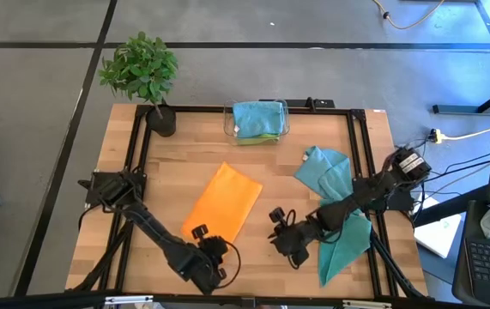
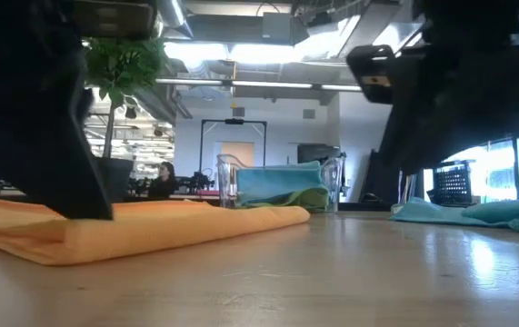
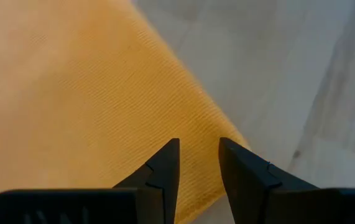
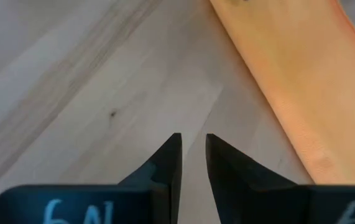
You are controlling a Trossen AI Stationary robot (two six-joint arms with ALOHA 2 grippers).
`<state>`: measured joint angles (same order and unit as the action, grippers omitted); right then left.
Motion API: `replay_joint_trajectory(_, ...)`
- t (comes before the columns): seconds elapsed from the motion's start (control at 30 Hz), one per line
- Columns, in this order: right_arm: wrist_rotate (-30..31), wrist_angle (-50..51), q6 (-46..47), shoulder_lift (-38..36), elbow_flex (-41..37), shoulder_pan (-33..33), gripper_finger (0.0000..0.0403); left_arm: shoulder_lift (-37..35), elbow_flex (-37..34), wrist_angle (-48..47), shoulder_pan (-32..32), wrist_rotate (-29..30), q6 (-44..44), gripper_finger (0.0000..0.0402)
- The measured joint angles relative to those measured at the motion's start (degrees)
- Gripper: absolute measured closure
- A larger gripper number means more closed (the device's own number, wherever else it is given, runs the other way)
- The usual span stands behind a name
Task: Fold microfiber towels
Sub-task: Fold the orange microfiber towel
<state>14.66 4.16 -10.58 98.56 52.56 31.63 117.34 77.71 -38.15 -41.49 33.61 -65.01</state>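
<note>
An orange microfiber towel (image 1: 225, 199), folded into a long strip, lies flat on the wooden table (image 1: 159, 163) near its middle. My left gripper (image 1: 202, 233) stands open at the towel's near end. In the left wrist view its fingers (image 3: 199, 146) point down over the orange cloth (image 3: 90, 106), close to its corner. My right gripper (image 1: 277, 233) hovers over bare wood to the right of the towel. Its fingers (image 4: 193, 140) stand a narrow gap apart with nothing between them. A crumpled teal towel (image 1: 330, 182) lies on the table under my right arm. My left gripper comes at the orange towel's near end (image 3: 189, 118) slanting down from the table's near side, with its fingers apart. I cannot tell whether the fingertips touch the cloth.
A clear bin (image 1: 257, 120) at the far edge holds a teal towel on a lime green one. A potted plant (image 1: 142, 73) stands at the far left corner. Black frame rails (image 1: 356, 146) run along the table's sides. Bare wood (image 1: 150, 215) lies left of the orange towel.
</note>
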Motion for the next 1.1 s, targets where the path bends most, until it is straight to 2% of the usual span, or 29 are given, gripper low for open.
replay_joint_trajectory(0.13,0.8,0.0,3.0,0.0,0.0,2.2,0.0328,0.0,0.0,4.6,1.6,0.1,4.3,0.0297)
replay_joint_trajectory(0.3,0.8,0.0,4.0,0.0,0.0,4.4,0.0328,0.0,0.0,12.9,3.6,0.0,14.6,0.0297)
replay_joint_trajectory(0.37,2.1,0.0,3.2,0.0,0.0,4.8,0.0328,0.0,0.9,12.7,4.1,-0.2,17.6,0.0297)
replay_joint_trajectory(0.43,3.7,0.1,2.9,0.0,0.0,4.7,0.0328,0.0,3.5,8.5,4.1,-0.4,18.9,0.0297)
replay_joint_trajectory(0.6,3.8,0.2,2.8,0.0,0.0,4.7,0.0328,0.0,11.5,-13.5,2.1,1.5,13.8,0.0297)
replay_joint_trajectory(0.7,3.3,0.5,2.9,0.0,0.0,4.7,0.0328,-0.1,13.8,-21.5,1.5,3.6,7.1,0.0297)
replay_joint_trajectory(0.93,-4.0,-1.6,3.7,0.1,-3.3,3.9,0.0328,-0.1,10.6,-16.3,1.6,2.3,2.3,0.0297)
replay_joint_trajectory(1.1,-6.7,-2.4,-8.2,0.2,-4.9,2.9,0.0328,-0.1,8.3,-13.5,3.3,0.8,0.7,0.0296)
